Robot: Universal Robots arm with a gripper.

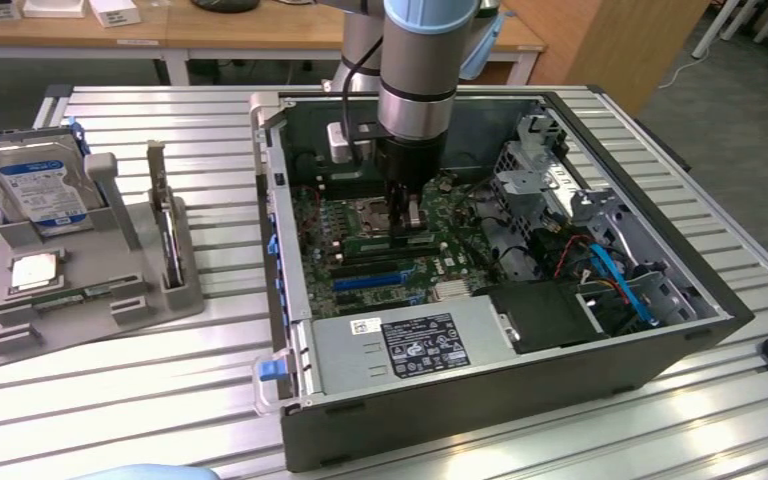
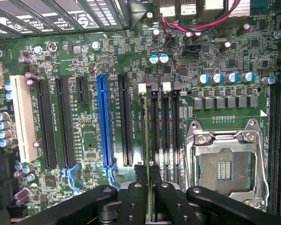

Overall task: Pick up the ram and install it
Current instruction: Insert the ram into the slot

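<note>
My gripper (image 2: pixel 147 169) is matte blk, w/ the ram (image 2: pixel 148 201) a thin pale-green edge btw its fingers. Below, the motherboard (image 2: pixel 84 56) is dark green w/ fine white print. One PCIe slot (image 2: pixel 103 123) is bright blue, one long slot (image 2: pixel 22 119) white, the rest blk. CPU socket (image 2: pixel 227 161): silver frame, dark centre. Thin cable (image 2: pixel 196 21): red-pink. Ext. view: hard drive (image 1: pixel 35 185) label blue & white, holder (image 1: pixel 91 300) grey, table (image 1: pixel 157 400) silver w/ ribbed stripes, PSU (image 1: pixel 411 345) grey w/ blk label.
</note>
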